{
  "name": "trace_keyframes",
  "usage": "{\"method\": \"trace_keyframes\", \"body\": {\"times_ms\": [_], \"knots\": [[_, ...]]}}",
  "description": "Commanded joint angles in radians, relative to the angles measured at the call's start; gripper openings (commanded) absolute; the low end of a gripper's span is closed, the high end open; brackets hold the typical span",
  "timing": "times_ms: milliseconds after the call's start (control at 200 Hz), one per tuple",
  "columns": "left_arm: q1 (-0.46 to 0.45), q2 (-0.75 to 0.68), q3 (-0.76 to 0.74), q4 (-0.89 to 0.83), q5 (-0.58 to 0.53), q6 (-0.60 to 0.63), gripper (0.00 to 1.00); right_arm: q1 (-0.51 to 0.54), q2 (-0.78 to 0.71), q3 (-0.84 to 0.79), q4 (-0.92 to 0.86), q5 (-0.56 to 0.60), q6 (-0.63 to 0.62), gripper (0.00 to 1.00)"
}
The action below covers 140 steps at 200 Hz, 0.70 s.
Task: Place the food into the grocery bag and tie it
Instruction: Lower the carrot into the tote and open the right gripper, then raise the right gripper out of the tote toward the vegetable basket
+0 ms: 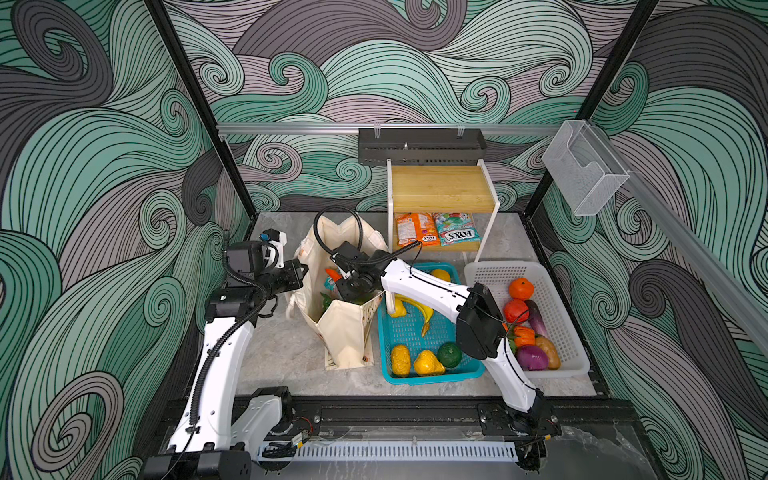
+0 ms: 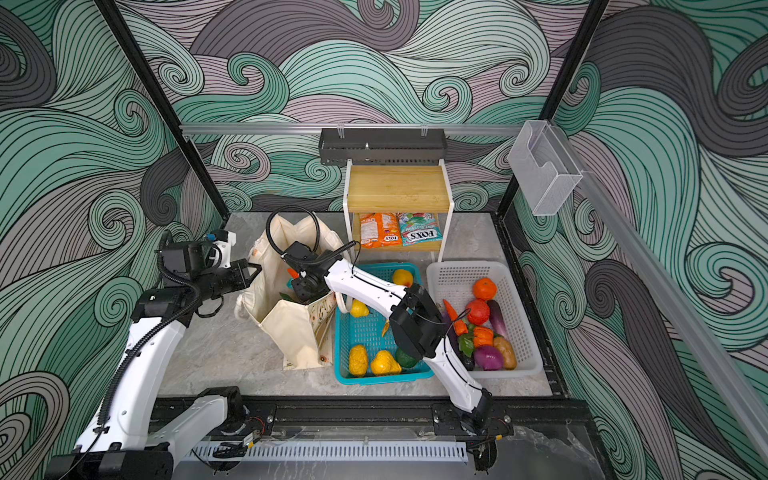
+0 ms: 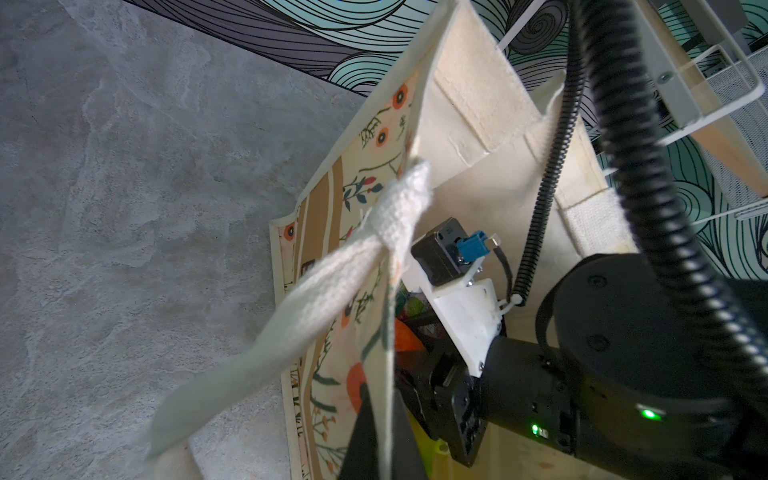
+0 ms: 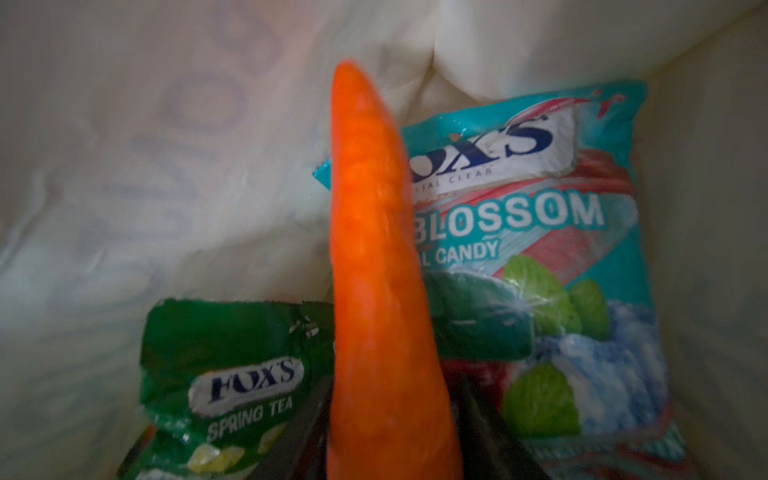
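The cream floral grocery bag (image 1: 345, 336) (image 2: 291, 332) stands open left of the baskets. My left gripper (image 1: 301, 276) (image 3: 386, 415) is shut on the bag's upper edge, holding that side up beside the white handle (image 3: 332, 282). My right gripper (image 1: 353, 293) (image 4: 395, 382) reaches down inside the bag. An orange carrot (image 4: 374, 249) stands blurred between its fingers, with a slim gap showing on one side, so the jaws are open. Below it lie a teal-red candy packet (image 4: 540, 232) and a green packet (image 4: 232, 365).
A teal basket (image 1: 432, 379) right of the bag holds a banana (image 1: 415, 305) and yellow fruit. The white basket (image 1: 490, 270) further right holds an orange (image 1: 520, 289) and vegetables. A wooden shelf (image 1: 442, 187) at the back has two packets (image 1: 415, 228) under it.
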Motion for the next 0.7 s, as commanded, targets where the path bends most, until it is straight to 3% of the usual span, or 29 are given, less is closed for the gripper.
{"method": "trace_keyframes", "body": {"times_ms": [0, 135, 160, 205, 225, 245, 475, 570, 695], "knots": [[-0.012, -0.018, 0.005, 0.000, -0.001, 0.011, 0.00, 0.002, -0.115, 0.002, -0.034, 0.027, 0.016, 0.61], [-0.012, -0.017, 0.006, -0.002, -0.012, 0.009, 0.00, 0.010, -0.206, -0.023, -0.014, 0.019, 0.011, 0.70], [-0.012, -0.016, 0.006, -0.004, -0.017, 0.010, 0.00, 0.012, -0.225, -0.030, -0.007, 0.021, 0.011, 0.79], [-0.012, -0.017, 0.008, -0.010, -0.024, 0.014, 0.00, 0.015, -0.260, -0.051, 0.008, 0.027, 0.012, 0.81], [-0.012, -0.018, 0.009, -0.011, -0.025, 0.014, 0.00, 0.014, -0.276, -0.064, 0.016, 0.034, 0.015, 0.94], [-0.012, -0.020, 0.008, -0.009, -0.025, 0.015, 0.00, 0.015, -0.291, -0.076, 0.025, 0.038, 0.017, 0.98], [-0.012, -0.028, 0.006, -0.006, -0.031, 0.014, 0.00, 0.014, -0.542, -0.326, 0.246, 0.059, -0.073, 1.00], [-0.013, -0.025, 0.006, -0.005, -0.029, 0.014, 0.00, 0.002, -0.662, -0.481, 0.367, 0.076, -0.050, 1.00], [-0.012, -0.029, 0.006, -0.005, -0.025, 0.012, 0.00, -0.049, -0.764, -0.567, 0.354, 0.032, 0.010, 1.00]]}}
